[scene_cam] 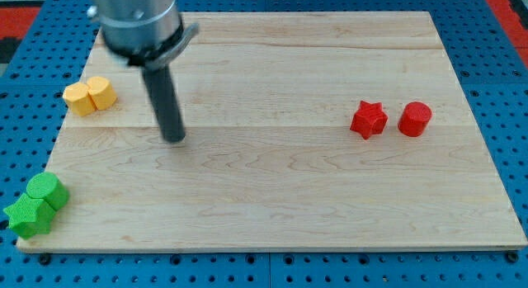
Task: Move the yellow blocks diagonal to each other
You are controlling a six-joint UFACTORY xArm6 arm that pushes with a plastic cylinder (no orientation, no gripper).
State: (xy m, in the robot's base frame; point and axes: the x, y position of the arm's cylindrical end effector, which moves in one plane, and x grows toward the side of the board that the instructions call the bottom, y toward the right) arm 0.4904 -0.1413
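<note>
Yellow blocks: two (80, 97) (101, 92) touching, at my counter's (289, 197) left edge.
My tip (174, 139): right of them, apart.
Tool: a plain rod, no jaws.

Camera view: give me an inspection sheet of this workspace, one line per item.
Surface: wooden board, lying on a blue perforated base.
Job's things: two yellow blocks touching side by side near the view's left edge, level with each other, not yet diagonal; exact shapes hard to tell.
Clutter: red star block and red cylinder at the view's right, close but apart; two green blocks bunched at the bottom-left corner.
Grippers: none; my tip is on bare board, right of and slightly below the yellow blocks, touching nothing.
Cables: nothing seen.
Surroundings: red areas at the top corners, unclear.
</note>
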